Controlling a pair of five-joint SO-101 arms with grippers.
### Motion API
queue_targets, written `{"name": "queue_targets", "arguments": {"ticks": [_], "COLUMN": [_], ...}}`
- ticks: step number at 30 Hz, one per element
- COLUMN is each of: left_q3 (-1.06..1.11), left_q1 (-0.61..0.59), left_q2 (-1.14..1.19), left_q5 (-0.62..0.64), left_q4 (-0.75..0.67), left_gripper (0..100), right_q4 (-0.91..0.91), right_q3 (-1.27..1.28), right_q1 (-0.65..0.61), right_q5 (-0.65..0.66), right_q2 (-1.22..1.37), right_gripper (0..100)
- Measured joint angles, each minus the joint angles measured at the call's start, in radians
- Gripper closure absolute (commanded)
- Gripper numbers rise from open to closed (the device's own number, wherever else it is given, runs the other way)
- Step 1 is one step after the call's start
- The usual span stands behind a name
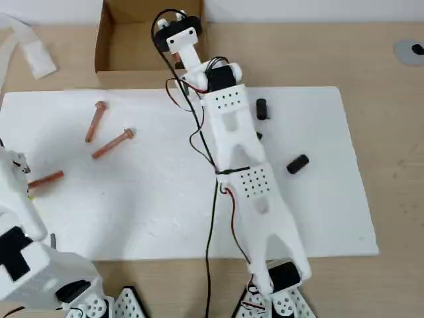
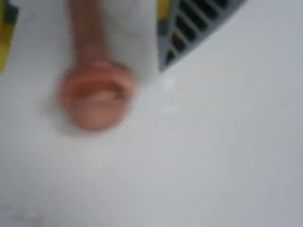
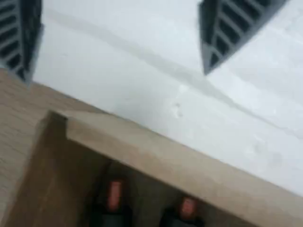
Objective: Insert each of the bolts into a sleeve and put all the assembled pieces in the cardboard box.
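Copper-coloured bolt (image 2: pixel 94 99) lies flat on the white foam board (image 1: pixel 165 218) at the board's 9 o'clock edge. Its shaft runs between the jaws of the left end effector (image 2: pixel 84 59), head pointing outward. The jaws look spread, with a gap on each side of the shaft and nothing pinched. The view is blurry, so confidence is low.

Step in hand, my read: grab this bolt.
- Centre the shaft in the gap.
- Close on mid-shaft, not at the head, so enough free end sticks out to enter a sleeve.
- Close slowly. A round shaft on smooth foam will likely roll if one pad lands first.
- Lift level.

Right end effector (image 3: pixel 117 74) hangs over the board-side rim of the cardboard box (image 1: pixel 103 46), at 12 o'clock of the board. Its pads are wide apart and hold nothing. Two assembled pieces (image 3: pixel 113 196) are in the box, orange bolt ends showing in dark sleeves.

Left to do:
- Two more bolts (image 1: pixel 96 121) lie at 10 o'clock, near each other and not touching.
- Three black sleeves (image 1: pixel 297 163) lie at 2–3 o'clock, well apart from the bolts.
- The next move probably needs the right arm to fetch a sleeve and present it bore-on.

Bolt look: straight shaft, wider round head, matte copper-pink. The sleeves are short black cylinders.
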Motion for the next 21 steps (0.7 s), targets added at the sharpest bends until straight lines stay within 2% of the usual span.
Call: {"name": "queue_targets", "arguments": {"ticks": [12,19,21], "left_q3": [-0.014,-0.084,-0.11], "left_q1": [-0.002,0.003,0.005], "left_q2": [0.097,0.152,0.175], "left_q5": [-0.002,0.002,-0.017], "left_q4": [-0.04,-0.072,-0.094], "left_gripper": [79,99,99], "right_q4": [0.0,0.0,0.0], "right_q3": [0.0,0.0,0.0], "right_q1": [0.0,0.0,0.0], "right_q5": [0.0,0.0,0.0], "right_q2": [0.0,0.0,0.0], "right_gripper": [73.0,73.0,73.0]}}
